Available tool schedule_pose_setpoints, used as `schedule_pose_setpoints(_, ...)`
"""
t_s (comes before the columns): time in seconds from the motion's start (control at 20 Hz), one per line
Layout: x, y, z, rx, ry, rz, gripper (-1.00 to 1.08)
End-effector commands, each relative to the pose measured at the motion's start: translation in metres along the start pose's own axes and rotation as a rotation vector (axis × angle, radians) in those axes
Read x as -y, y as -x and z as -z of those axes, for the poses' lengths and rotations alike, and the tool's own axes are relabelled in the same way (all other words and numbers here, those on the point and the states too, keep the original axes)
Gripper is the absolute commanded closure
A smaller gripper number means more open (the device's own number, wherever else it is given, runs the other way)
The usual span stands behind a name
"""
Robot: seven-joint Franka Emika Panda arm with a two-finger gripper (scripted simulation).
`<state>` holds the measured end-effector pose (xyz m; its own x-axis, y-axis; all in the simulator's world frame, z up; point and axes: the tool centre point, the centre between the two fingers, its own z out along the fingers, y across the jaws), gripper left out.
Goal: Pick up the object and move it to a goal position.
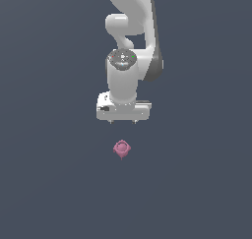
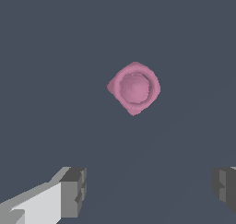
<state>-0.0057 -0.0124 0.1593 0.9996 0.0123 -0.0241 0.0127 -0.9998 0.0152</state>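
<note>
The object [image 1: 121, 148] is a small pink, roundish knobbly thing lying on the dark grey surface, below the arm in the exterior view. It also shows in the wrist view [image 2: 134, 87], with a rounded centre and a lumpy rim. My gripper [image 1: 122, 121] hangs above the surface, apart from the object and touching nothing. In the wrist view the gripper [image 2: 150, 191] stands open, its two grey fingertips [image 2: 73, 191] wide apart and nothing between them. The object lies ahead of the fingertips, not between them.
The white arm [image 1: 128, 46] rises behind the gripper in the exterior view. The flat dark grey surface [image 1: 49, 184] fills both views. No other objects show.
</note>
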Motion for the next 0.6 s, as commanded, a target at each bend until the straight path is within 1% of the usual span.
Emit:
schedule_pose_setpoints(0.0, 0.000, 0.000, 0.000, 0.000, 0.000, 0.000, -0.92)
schedule_pose_setpoints(0.15, 0.005, -0.001, 0.001, -0.003, 0.002, 0.018, -0.92)
schedule_pose_setpoints(0.4, 0.024, -0.004, 0.007, -0.013, 0.010, 0.086, -0.92)
schedule_pose_setpoints(0.55, 0.024, -0.004, 0.007, -0.013, 0.010, 0.088, -0.92)
